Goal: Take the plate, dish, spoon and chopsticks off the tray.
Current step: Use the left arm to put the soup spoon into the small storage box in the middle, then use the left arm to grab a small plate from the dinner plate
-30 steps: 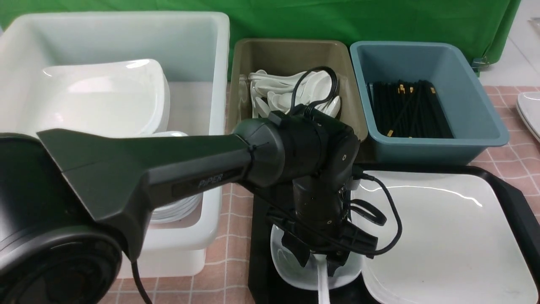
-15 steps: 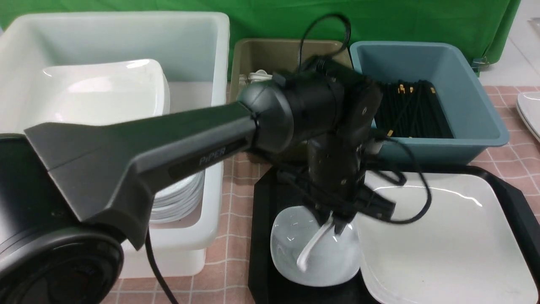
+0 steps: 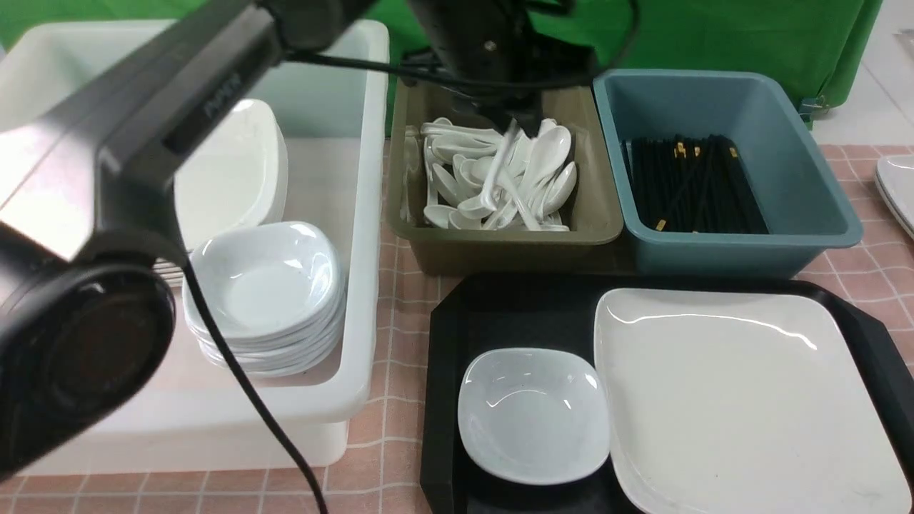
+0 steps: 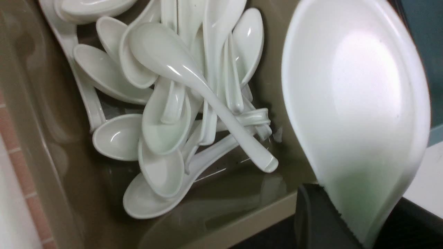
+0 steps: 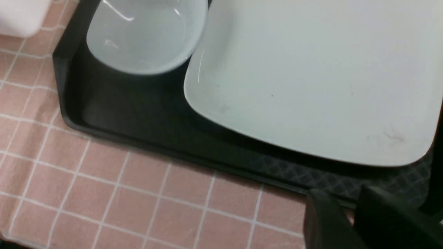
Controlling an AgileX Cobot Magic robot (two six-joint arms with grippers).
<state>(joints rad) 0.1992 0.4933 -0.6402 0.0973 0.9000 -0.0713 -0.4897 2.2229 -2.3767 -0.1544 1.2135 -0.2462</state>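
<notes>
Front view: one plate [image 3: 742, 400], one dish [image 3: 532, 414] on tray [image 3: 521, 307]; one spoon [image 3: 498, 160] aloft

The left arm [image 3: 164, 86] is a tapered grey link with faint pale lettering [image 3: 221, 100] and a round black joint housing [image 3: 78, 357]. Its wrist [image 3: 485, 28] is black, with a small silver screw [image 3: 490, 46]. A thin black cable [image 3: 250, 407] runs from it. The right gripper [image 5: 341, 199] has matte black fingers [image 5: 322, 221].
</notes>
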